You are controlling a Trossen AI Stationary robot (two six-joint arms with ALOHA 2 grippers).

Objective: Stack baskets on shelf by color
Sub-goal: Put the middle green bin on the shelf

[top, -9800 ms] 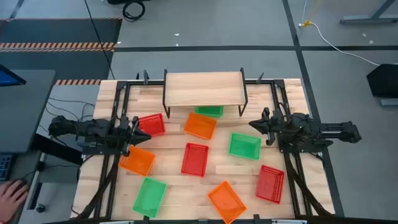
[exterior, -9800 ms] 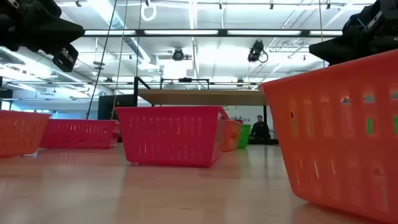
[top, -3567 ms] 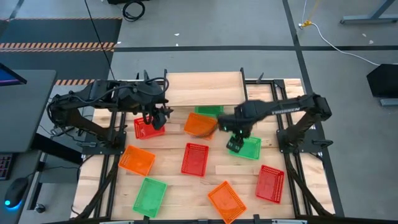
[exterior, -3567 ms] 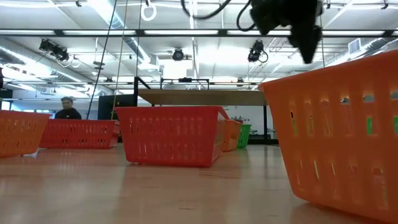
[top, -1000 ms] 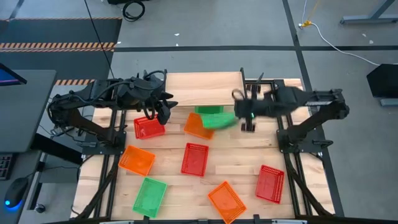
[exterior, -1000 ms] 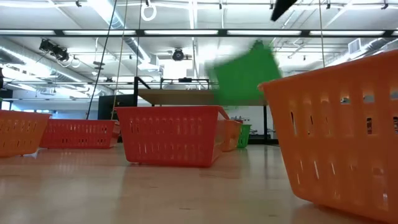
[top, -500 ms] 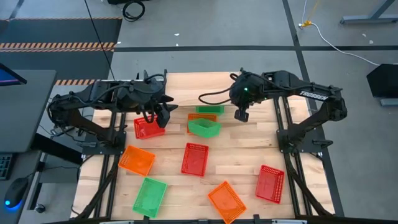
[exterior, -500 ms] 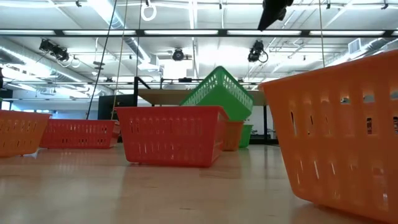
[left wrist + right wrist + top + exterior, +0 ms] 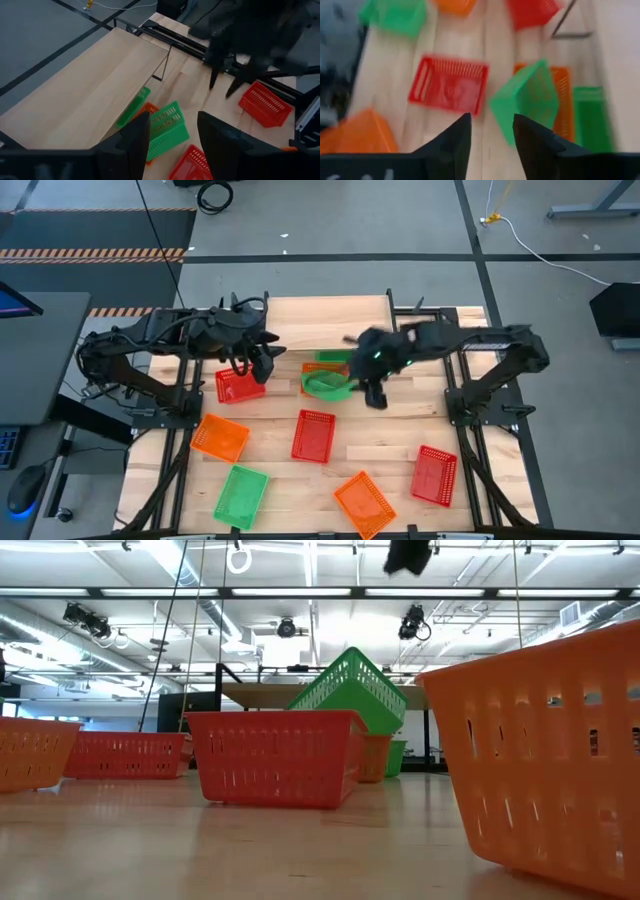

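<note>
Spanning the scene, wood-plank tabletop [image 9: 390,445] on grey floor [image 9: 330,225]

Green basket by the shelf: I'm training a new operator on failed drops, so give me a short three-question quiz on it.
1. True or false: the green basket sits flat on the shelf.
2. What does it lean on? A) orange basket B) a red basket C) a shelf leg
3. Is the right gripper holding anything?

Key: 1 false, it is tilted on the table in front of the shelf; 2 A; 3 no, its fingers are open and empty.
</note>
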